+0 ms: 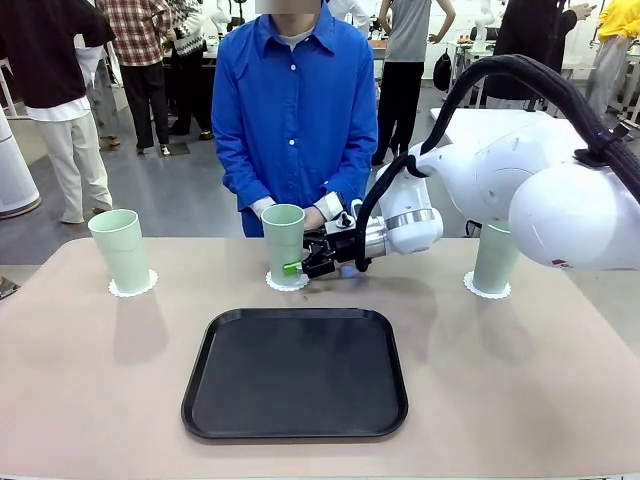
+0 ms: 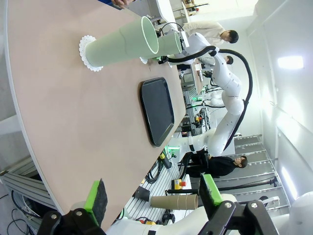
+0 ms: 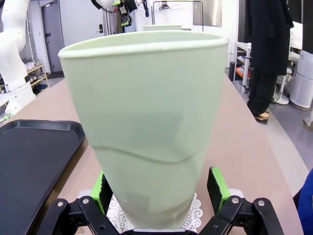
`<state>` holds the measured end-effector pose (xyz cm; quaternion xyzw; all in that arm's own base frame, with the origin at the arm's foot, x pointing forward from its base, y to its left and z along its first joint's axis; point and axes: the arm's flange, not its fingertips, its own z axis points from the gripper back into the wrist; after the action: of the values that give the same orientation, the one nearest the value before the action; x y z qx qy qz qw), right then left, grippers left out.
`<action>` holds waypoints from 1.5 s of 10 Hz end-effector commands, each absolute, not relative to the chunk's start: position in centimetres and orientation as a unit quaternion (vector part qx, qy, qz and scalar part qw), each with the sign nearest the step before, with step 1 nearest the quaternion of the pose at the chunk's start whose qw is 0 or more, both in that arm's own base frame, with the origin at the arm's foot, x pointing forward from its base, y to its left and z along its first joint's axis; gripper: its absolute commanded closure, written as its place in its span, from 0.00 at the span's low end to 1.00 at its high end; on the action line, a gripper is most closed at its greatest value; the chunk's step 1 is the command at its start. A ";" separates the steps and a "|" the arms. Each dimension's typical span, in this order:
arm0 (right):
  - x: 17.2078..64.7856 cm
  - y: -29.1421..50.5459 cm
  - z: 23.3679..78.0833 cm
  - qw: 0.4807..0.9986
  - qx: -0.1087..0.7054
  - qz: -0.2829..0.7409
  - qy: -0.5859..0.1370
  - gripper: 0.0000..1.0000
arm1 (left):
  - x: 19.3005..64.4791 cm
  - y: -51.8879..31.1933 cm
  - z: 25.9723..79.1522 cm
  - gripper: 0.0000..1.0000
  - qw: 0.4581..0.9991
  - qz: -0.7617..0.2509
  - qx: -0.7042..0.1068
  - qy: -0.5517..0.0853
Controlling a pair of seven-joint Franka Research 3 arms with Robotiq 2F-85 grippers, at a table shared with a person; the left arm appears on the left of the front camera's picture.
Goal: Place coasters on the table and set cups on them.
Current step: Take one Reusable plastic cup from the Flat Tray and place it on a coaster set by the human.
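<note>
Three pale green cups stand upright on white lacy coasters along the far side of the table. The left cup is on its coaster, the middle cup on a second coaster, and the right cup on a third. My right gripper is open around the middle cup's base. In the right wrist view the green pads flank this cup above its coaster, with a gap on one side. My left gripper is open and empty off the table's edge, far from the left cup.
A black tray lies empty in the middle of the table, in front of the middle cup. A person in a blue shirt stands at the far side, hands held together just behind the middle cup. There is bare tabletop left and right of the tray.
</note>
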<state>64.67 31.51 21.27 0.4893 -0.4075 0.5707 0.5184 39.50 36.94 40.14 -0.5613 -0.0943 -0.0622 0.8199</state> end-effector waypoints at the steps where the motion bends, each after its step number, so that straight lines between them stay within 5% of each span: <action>1: 65.3 31.2 21.6 0.516 0.495 0.575 -0.399 0.00 | 39.4 36.9 40.4 0.00 0.821 -0.061 -0.560 -0.095; 15: 64.2 27.3 23.6 0.574 0.428 0.597 -0.362 0.00 | 39.4 36.9 40.4 0.00 0.821 -0.061 -0.560 -0.095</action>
<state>65.24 28.04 22.78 0.4410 -0.3779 0.5932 0.5574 39.50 36.94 40.15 -0.5612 -0.0943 -0.0622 0.8199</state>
